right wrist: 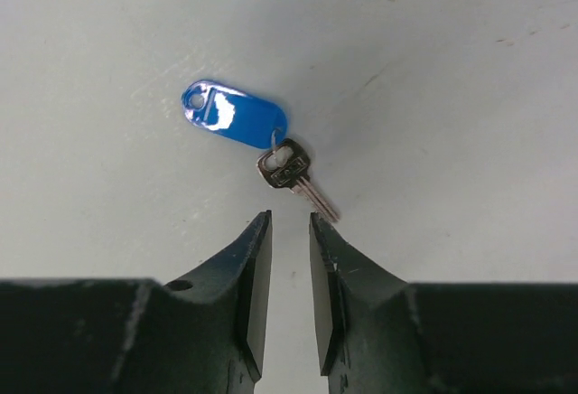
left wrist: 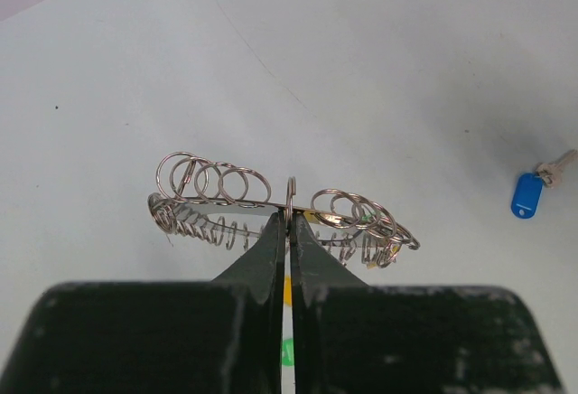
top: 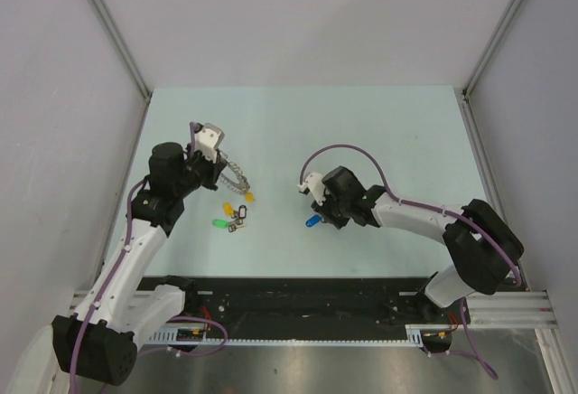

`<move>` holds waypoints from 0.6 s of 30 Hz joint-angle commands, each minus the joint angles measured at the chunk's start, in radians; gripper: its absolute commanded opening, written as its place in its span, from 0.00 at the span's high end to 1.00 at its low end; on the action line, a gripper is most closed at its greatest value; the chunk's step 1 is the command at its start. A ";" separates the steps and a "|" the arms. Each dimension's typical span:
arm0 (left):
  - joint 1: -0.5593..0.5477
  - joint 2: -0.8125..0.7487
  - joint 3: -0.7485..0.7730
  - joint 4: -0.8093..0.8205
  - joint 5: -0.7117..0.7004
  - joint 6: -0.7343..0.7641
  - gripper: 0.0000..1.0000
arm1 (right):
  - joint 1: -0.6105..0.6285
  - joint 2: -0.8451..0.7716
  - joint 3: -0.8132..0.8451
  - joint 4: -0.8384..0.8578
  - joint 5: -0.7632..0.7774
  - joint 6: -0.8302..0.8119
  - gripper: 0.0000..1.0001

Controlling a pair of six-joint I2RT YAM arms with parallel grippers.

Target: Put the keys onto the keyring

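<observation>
From above, the left end effector holds the keyring lifted off the left half of the desk, probably so that it stays put and reachable while the other arm fetches keys. Near it on the desk lie two yellow tags, one green tag and a small clump of silvery keys too small to count. One blue-tagged key lies apart at mid-desk, just beside the right end effector. The left wrist view shows the left end effector fully closed on the near edge of the one keyring, which sits roughly level, so its fringe of small rings stands clear. There are about four upright on the left and a denser cluster on the right that I cannot count. The blue-tagged key lies well off to the right. In the right wrist view, the right end effector hangs over the desk with its jaws a narrow gap apart and nothing between them. They line up just near of the key shank, apparently set for a pinch, and the single blue-tagged key lies flat beyond.
</observation>
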 commanded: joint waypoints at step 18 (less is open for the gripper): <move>0.006 -0.005 0.018 0.050 0.030 0.000 1.00 | -0.003 0.023 -0.073 0.265 -0.097 -0.070 0.78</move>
